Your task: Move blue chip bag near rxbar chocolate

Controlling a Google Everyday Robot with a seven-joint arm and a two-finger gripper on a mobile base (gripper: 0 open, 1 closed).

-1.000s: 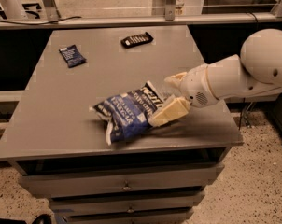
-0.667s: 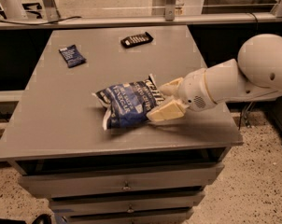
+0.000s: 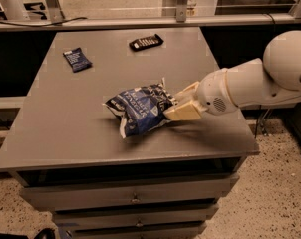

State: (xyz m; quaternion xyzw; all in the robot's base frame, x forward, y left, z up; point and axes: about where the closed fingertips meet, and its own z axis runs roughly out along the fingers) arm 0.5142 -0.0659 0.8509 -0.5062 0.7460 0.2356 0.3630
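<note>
The blue chip bag (image 3: pixel 138 107), a crinkly dark-blue bag with white lettering, rests on the middle of the grey table (image 3: pixel 61 128). My gripper (image 3: pixel 173 105) comes in from the right and is closing on the bag's right end. The rxbar chocolate (image 3: pixel 146 42), a slim black bar wrapper, lies flat near the table's far edge, well beyond the bag.
A small flat dark-blue packet (image 3: pixel 76 59) lies at the far left of the table. A metal rail (image 3: pixel 140 21) runs behind the table. Drawers (image 3: pixel 135 198) sit below the tabletop. My white arm (image 3: pixel 260 81) spans the table's right edge.
The gripper has been closing on the bag, which still rests on the table. The bar and the packet have not moved.
</note>
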